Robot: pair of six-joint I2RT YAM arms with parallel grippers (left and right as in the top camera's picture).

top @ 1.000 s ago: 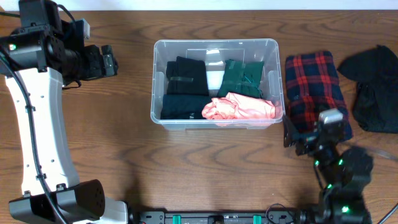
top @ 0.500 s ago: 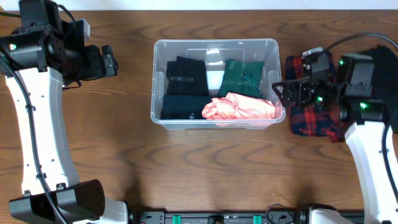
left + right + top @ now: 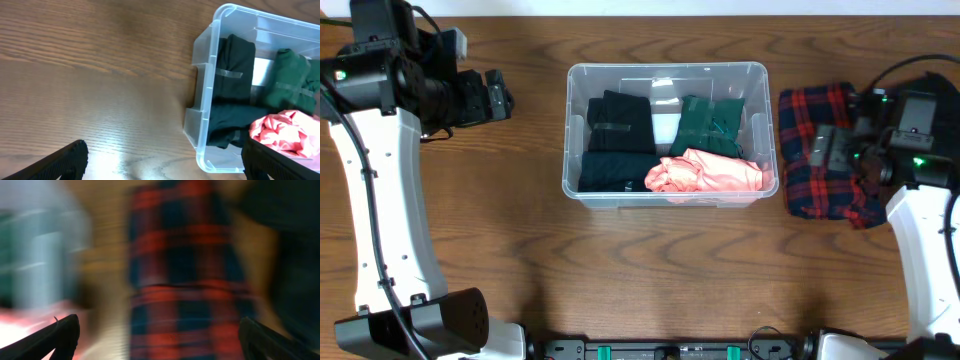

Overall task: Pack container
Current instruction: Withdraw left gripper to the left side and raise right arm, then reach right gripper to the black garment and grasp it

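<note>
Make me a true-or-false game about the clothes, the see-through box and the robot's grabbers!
1. The pink garment lies inside the container. True.
2. The red plaid cloth is packed in the container. False: it lies on the table beside the container, on the right arm's side.
3. The container has a lid on it. False: its top is open and there is no lid.
4. The left gripper is open and holds nothing. True.
5. The green garment sits in the container next to the pink one. True.
</note>
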